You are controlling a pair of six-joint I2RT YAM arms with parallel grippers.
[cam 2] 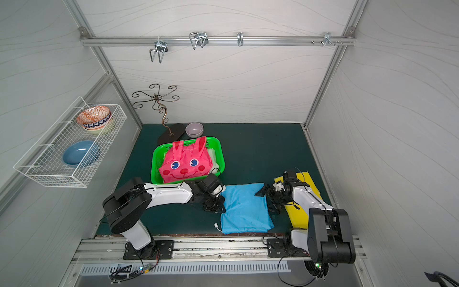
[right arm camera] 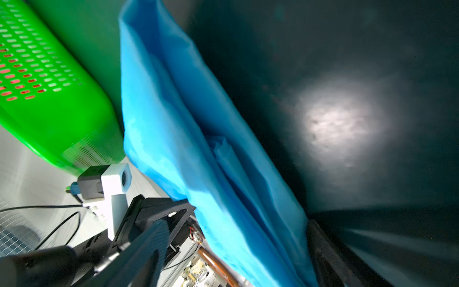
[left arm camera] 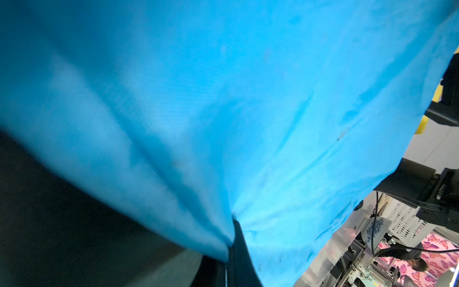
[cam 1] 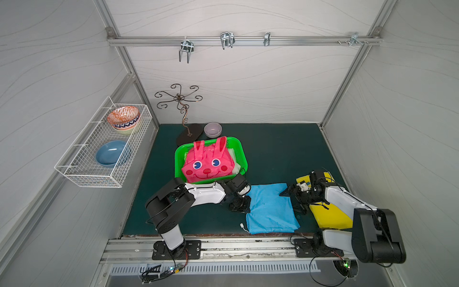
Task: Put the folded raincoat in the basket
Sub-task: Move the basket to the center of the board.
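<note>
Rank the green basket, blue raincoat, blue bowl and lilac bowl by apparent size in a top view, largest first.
1. green basket, only slightly ahead
2. blue raincoat
3. blue bowl, in the raised wire rack, so nearness may inflate it
4. lilac bowl

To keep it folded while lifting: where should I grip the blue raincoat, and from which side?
Pinch the blue raincoat at its side edges, coming in low from each side: it lies flat and limp on the mat, so only edges give a hold. The left gripper is shut on one edge.
</note>
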